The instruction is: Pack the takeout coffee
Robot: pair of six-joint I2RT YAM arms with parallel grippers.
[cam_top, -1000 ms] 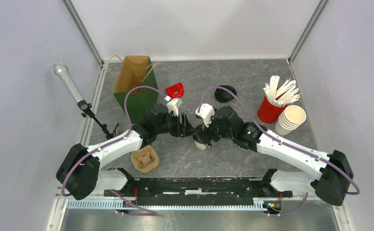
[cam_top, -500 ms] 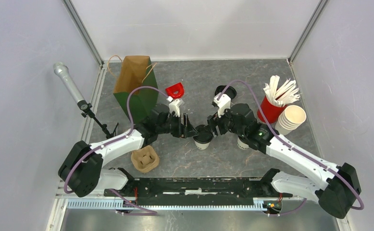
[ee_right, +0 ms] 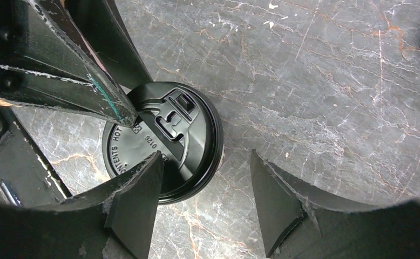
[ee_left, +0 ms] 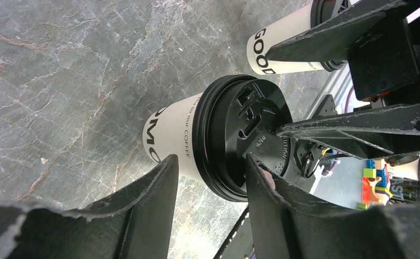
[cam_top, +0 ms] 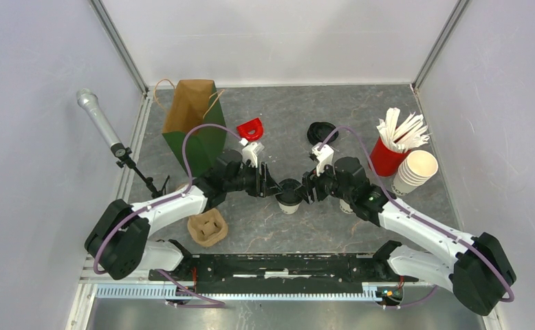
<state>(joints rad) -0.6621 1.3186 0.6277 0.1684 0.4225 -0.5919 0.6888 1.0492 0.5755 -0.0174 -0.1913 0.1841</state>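
Coffee cup (cam_top: 289, 196) with a black lid (ee_right: 164, 129) stands upright near the middle of the grey table (cam_top: 278, 103), between the two arms. The left gripper (ee_left: 210, 164) has its jaws apart, with the edge of the lid between them; whether they press it, I cannot tell. The right gripper (ee_right: 205, 156) is also spread, one finger (ee_right: 137, 199) over the lid and the other beside it. A second lidded cup (ee_left: 283, 43) stands near, under the right arm.

The left claw (cam_top: 268, 184) and right claw (cam_top: 309, 189) are flanking the lidded cup (cam_top: 290, 196) mid-worktop, closing both its sides. Bare worktop (cam_top: 278, 230) is lying open toward the near edge, and a second cup (ee_left: 283, 46) is standing near its right.
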